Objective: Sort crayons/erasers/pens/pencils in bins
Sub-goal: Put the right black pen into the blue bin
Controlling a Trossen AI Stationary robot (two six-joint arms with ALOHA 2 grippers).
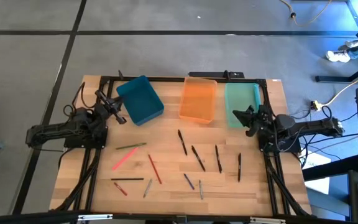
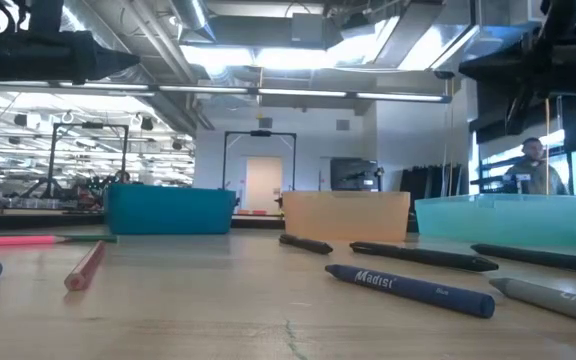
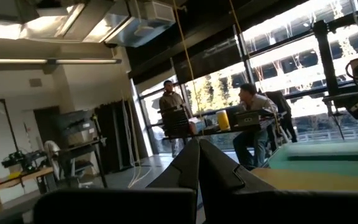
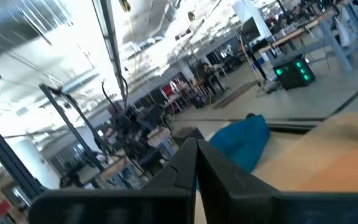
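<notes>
**Tools idle, sorting not begun**

Both tools sit with fingers pressed together, holding nothing: left tool (image 1: 118,107) beside the teal bin (image 1: 140,99), right tool (image 1: 246,118) over the mint bin (image 1: 241,102). I see every stick still loose on the bench (image 1: 166,186): black pens (image 1: 198,158), a pink one (image 1: 123,160), red (image 1: 155,168), grey-blue (image 1: 189,181). The orange bin (image 1: 199,99) looks empty, as do the others. All sorting remains, I judge.

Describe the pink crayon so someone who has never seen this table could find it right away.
Start at the teal bin at the table's far left. Come toward the near edge to the loose sticks below it. The pink crayon lies slanted just under a green one, the only bright pink stick there.
</notes>
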